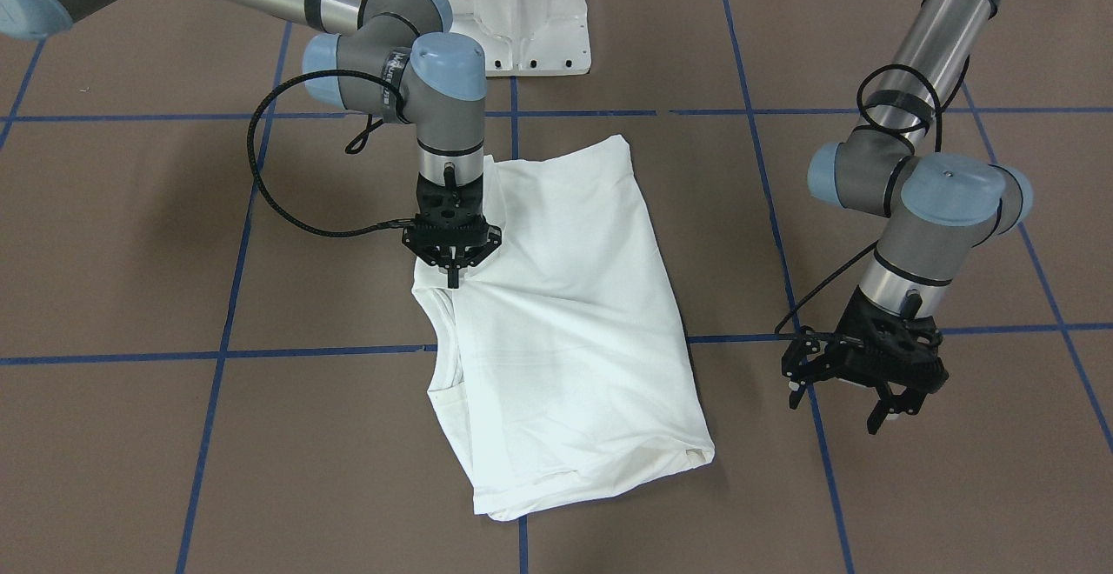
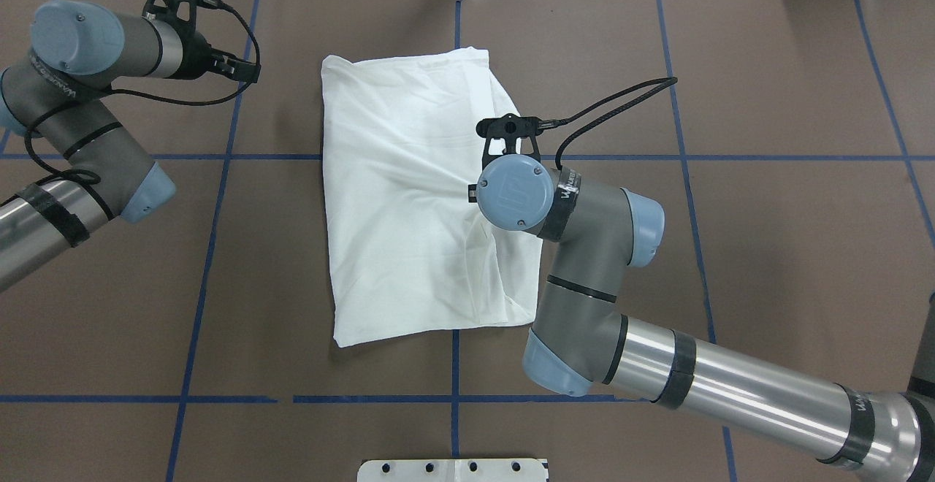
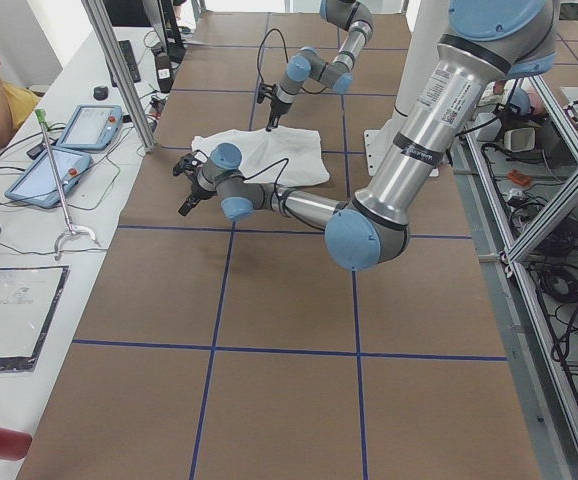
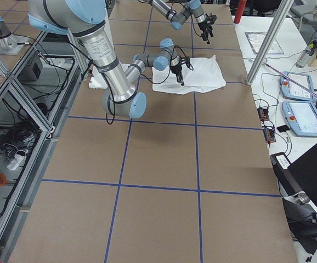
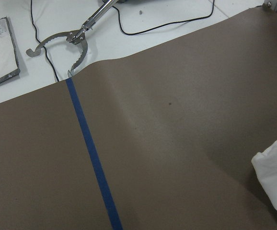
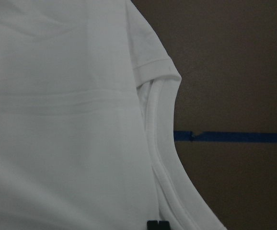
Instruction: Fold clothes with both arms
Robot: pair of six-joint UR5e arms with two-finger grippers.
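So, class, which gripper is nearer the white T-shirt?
Right. The right gripper pinches the white T-shirt beside its collar; the left gripper hangs open over the table, apart from the shirt.

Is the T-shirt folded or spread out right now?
Folded. The T-shirt lies as a compact rectangle, no sleeves sticking out, with layers stacked at the collar.

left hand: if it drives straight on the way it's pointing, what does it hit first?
Most likely the bare brown table cover, beside the blue tape line. The left hand hangs open, tilted down, clear of the T-shirt. Exact contact spot is hard to judge.
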